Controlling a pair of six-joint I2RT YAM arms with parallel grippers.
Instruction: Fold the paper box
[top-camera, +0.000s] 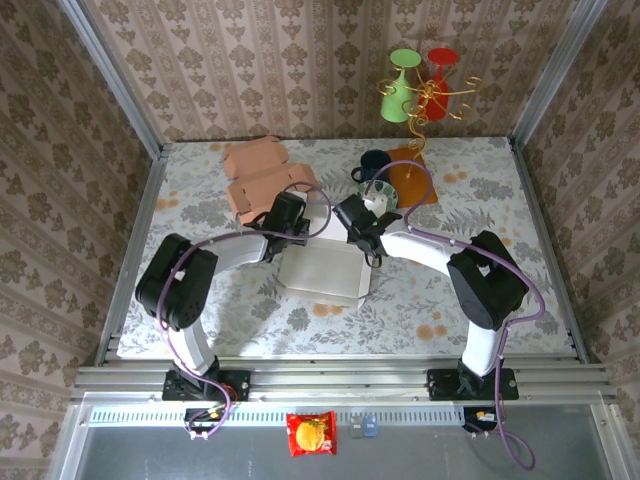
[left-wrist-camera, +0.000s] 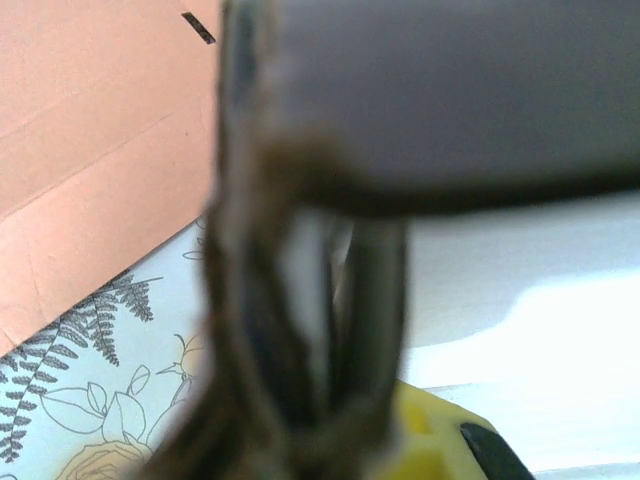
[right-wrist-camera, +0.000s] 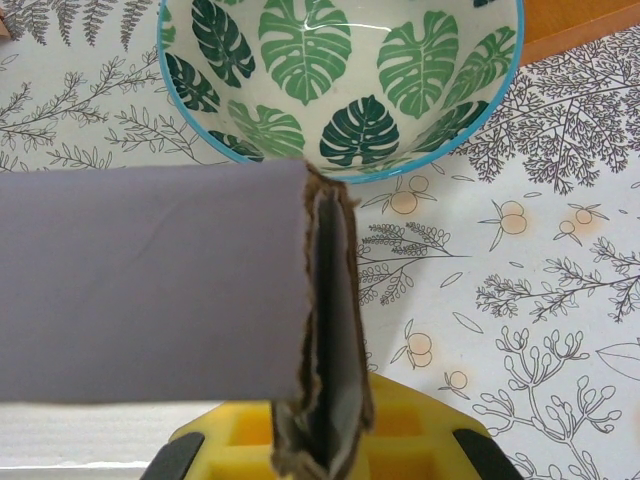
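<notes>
On the near rail, in front of the arm bases, lies a red snack packet (top-camera: 311, 434). Past it, on the flower-printed table (top-camera: 480, 300), the pale paper box (top-camera: 322, 272) sits at the middle between the two arms, which reach in over its far side from the left and the right. The right gripper (right-wrist-camera: 325, 320) has its jaws pressed together on the folded edge of a grey flap of the box, which runs off to the left in its wrist view. The left gripper (left-wrist-camera: 315, 300) is seen only in blur; its jaws stand together, apparently on the ragged left end of the same grey flap. Just beyond the right gripper is a leaf-patterned bowl (right-wrist-camera: 340, 80) with a blue rim. Far left of the box lie flat salmon cardboard sheets (top-camera: 262, 175). Behind the bowl stand a dark mug (top-camera: 374, 163) and an orange mat (top-camera: 418, 180), and farthest back a gold cup stand (top-camera: 420, 90) carries a green and a red cup.
</notes>
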